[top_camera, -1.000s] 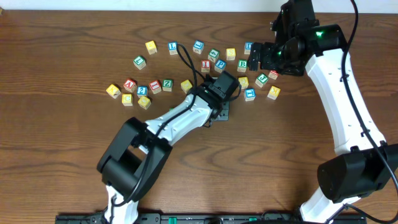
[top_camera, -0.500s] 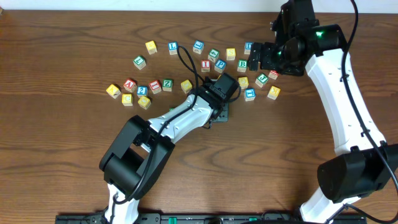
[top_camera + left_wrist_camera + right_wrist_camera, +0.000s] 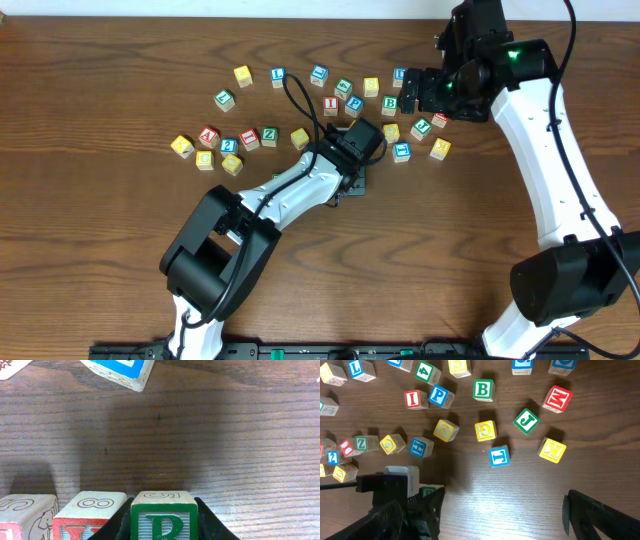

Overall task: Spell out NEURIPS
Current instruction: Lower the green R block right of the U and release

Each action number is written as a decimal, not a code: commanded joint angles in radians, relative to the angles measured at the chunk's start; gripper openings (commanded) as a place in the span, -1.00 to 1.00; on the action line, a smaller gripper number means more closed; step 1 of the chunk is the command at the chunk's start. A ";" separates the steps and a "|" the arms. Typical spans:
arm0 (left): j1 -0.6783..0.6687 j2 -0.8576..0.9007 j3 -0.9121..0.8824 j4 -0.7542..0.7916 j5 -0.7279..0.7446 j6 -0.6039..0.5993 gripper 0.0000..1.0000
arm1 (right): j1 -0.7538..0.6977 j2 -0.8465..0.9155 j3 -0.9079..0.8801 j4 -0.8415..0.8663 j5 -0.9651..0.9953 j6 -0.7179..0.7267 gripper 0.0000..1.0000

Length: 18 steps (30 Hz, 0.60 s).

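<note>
Green is the letter facing me on the cube I have in hand. The left gripper (image 3: 164,529) is pinched on the R cube (image 3: 164,518), with a dark finger pressed against each side face and the R upright toward the wrist camera. Just to its left in that view stands a red-lettered cube (image 3: 89,512) whose letter is cut off, so close I cannot tell whether the two touch. A third cube (image 3: 26,514) sits beyond it. From overhead, this spot lies on the wooden table (image 3: 110,250), on the near side of the scattered cubes. The right gripper (image 3: 502,507) hangs over the right part of the scatter, fingers spread wide with nothing between them. Its camera shows the red I (image 3: 413,399) and blue P (image 3: 439,395) side by side, well apart from the R cube.
</note>
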<state>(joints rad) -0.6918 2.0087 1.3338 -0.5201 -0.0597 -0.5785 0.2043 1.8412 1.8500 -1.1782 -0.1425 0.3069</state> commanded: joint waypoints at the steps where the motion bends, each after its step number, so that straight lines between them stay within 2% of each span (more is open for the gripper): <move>1: 0.002 0.008 -0.006 -0.006 -0.036 0.008 -0.43 | 0.007 -0.006 -0.006 0.000 -0.006 0.010 0.98; 18: 0.002 0.011 -0.006 -0.021 -0.039 -0.004 -0.43 | 0.007 -0.006 -0.006 0.000 -0.006 0.010 0.98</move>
<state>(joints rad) -0.6918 2.0087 1.3338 -0.5350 -0.0792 -0.5770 0.2043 1.8412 1.8500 -1.1778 -0.1425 0.3069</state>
